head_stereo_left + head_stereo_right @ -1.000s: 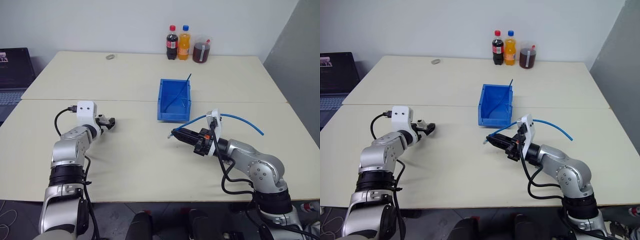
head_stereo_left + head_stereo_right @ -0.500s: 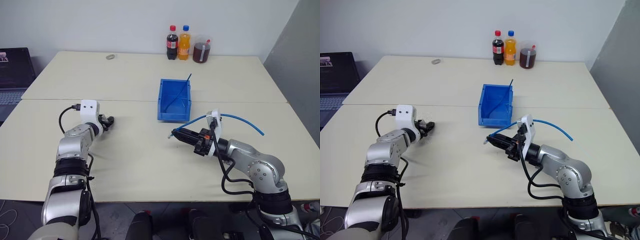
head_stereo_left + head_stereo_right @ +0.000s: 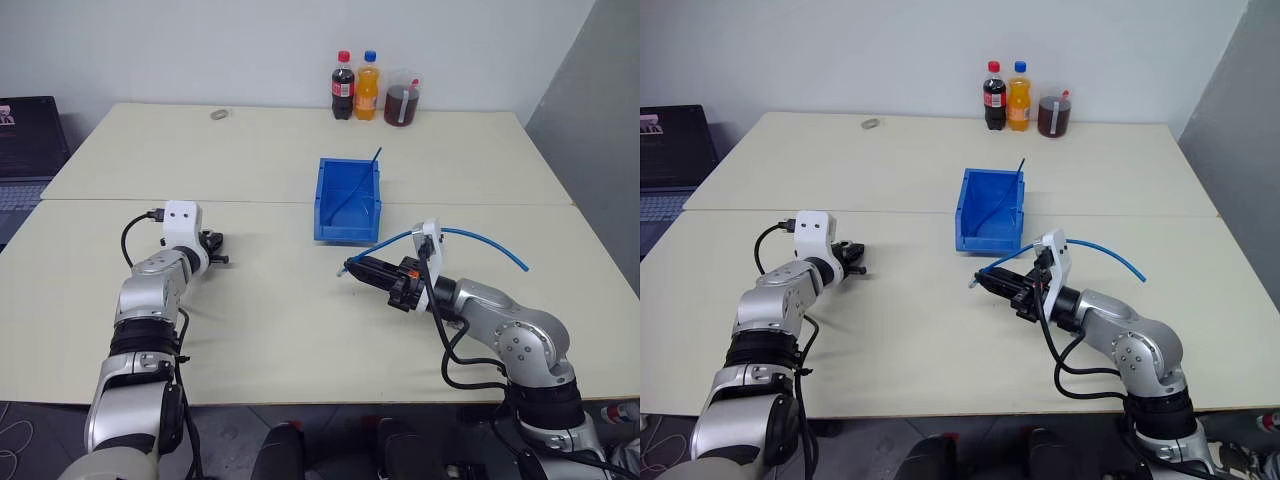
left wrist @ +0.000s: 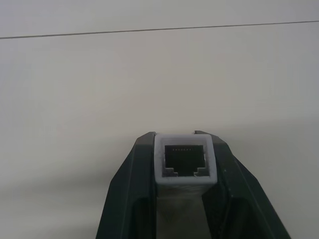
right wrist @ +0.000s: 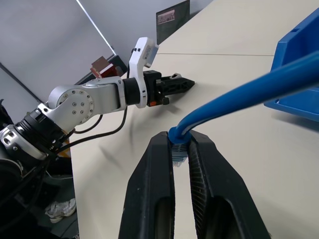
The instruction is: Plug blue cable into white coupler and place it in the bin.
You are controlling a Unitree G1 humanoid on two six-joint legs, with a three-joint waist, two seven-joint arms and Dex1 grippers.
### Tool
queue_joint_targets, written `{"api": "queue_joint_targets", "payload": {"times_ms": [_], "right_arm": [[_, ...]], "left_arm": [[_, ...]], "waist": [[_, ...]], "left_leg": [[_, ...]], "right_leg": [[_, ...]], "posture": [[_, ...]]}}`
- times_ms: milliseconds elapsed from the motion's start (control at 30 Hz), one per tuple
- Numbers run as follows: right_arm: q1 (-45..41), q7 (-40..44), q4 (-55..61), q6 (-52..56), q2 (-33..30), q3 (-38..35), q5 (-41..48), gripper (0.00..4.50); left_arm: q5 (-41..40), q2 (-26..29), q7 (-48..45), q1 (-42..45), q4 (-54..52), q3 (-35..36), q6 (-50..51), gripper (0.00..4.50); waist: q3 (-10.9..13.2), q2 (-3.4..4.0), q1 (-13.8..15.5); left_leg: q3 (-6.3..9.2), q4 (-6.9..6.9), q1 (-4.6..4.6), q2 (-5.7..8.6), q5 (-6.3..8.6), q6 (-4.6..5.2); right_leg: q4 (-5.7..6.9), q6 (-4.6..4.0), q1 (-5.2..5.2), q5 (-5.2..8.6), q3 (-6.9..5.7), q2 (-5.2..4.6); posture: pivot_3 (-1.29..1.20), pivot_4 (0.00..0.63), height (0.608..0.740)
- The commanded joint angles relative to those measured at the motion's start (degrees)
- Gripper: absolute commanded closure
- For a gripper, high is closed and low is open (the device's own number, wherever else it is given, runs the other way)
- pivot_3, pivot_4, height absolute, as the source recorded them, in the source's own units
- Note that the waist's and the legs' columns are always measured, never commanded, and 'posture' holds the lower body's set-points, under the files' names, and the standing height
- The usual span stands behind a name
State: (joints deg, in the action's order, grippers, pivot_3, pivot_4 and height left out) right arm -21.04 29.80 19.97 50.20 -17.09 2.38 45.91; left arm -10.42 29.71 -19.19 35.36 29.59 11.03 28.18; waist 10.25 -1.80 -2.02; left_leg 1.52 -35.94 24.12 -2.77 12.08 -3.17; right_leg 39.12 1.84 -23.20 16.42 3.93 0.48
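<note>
Bare tabletop lies all around the bin (image 3: 347, 200) — left gripper (image 4: 184, 149) clamps the white coupler (image 4: 185, 163) well left of it, right gripper (image 5: 180, 149) pinches the blue cable (image 5: 239, 92) just before its front lip.

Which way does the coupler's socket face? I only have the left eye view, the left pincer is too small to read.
Observer: The left wrist view shows the white coupler clamped between the left pincer's two fingers, dark socket facing back toward the wrist camera.
Operator: Right side?
Observer: The right wrist view shows the right pincer shut on the blue cable just behind its clear plug, which pokes out between the fingers.
Operator: Plug lined up with the coupler?
Observer: Not yet. In that view the left pincer sits well apart across the table, its tips pointing off to one side of the plug.
</note>
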Motion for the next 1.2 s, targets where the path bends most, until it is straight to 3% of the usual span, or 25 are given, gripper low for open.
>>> {"api": "queue_joint_targets", "payload": {"times_ms": [33, 167, 267, 467, 800, 1200], "right_arm": [[1.0, 0.5, 4.0, -1.7, -1.5, -0.7, -0.7, 4.37], [2.8, 1.8, 6.8, -3.1, -4.6, -0.1, -2.2, 4.38], [4.4, 3.9, 9.2, -4.7, -8.1, 1.6, -5.1, 4.38], [6.5, 6.6, 11.0, -8.4, -12.1, 4.8, -9.7, 4.38], [4.4, 9.8, 9.4, -14.5, -12.8, 10.6, -17.0, 4.38], [-7.7, 11.8, -7.5, -24.9, -2.4, 23.1, -30.9, 4.38]], "left_arm": [[-3.1, 1.1, -8.5, -4.5, -9.9, -1.8, 1.0, 3.69], [-5.4, 3.3, -21.8, -7.6, -18.5, -8.2, 2.0, 3.69], [-4.7, 5.8, -34.3, -8.3, -22.2, -15.4, -2.9, 3.69], [-1.5, 8.6, -50.4, -6.3, -21.7, -25.9, -11.6, 3.69], [6.1, 5.5, -55.3, -1.6, -10.3, -32.1, -24.3, 3.69], [6.2, 4.6, -58.9, -2.0, -9.2, -32.1, -24.0, 3.69]], "waist": [[0.0, 0.0, 0.1], [0.0, 0.0, 0.5], [0.0, -0.01, 0.5], [0.0, 0.0, 0.0], [0.0, 0.01, 0.2], [-0.1, 0.01, 0.3]], "left_leg": [[-0.01, 0.0, 0.0, 0.0, 0.0, 0.0], [0.01, -0.01, 0.04, 0.03, -0.01, -0.01], [0.02, -0.05, 0.08, 0.05, -0.01, -0.01], [-0.01, -0.03, 0.0, 0.01, 0.0, 0.0], [-0.01, -0.1, 0.01, -0.01, 0.0, 0.01], [-0.01, -0.15, -0.06, -0.01, -0.01, 0.01]], "right_leg": [[0.0, 0.0, 0.0, 0.0, 0.01, 0.0], [0.0, 0.0, 0.01, 0.0, -0.04, -0.05], [-0.02, 0.02, 0.02, -0.01, -0.06, -0.06], [-0.02, 0.0, 0.01, 0.0, 0.0, 0.03], [-0.01, 0.1, 0.03, 0.06, 0.02, 0.09], [0.04, 0.02, 0.09, -0.02, 0.03, 0.08]], "posture": [[0.0, 0.15, 0.74], [0.0, 0.15, 0.74], [0.0, 0.15, 0.74], [0.0, 0.15, 0.74], [0.0, 0.15, 0.74], [0.0, 0.15, 0.74]]}}
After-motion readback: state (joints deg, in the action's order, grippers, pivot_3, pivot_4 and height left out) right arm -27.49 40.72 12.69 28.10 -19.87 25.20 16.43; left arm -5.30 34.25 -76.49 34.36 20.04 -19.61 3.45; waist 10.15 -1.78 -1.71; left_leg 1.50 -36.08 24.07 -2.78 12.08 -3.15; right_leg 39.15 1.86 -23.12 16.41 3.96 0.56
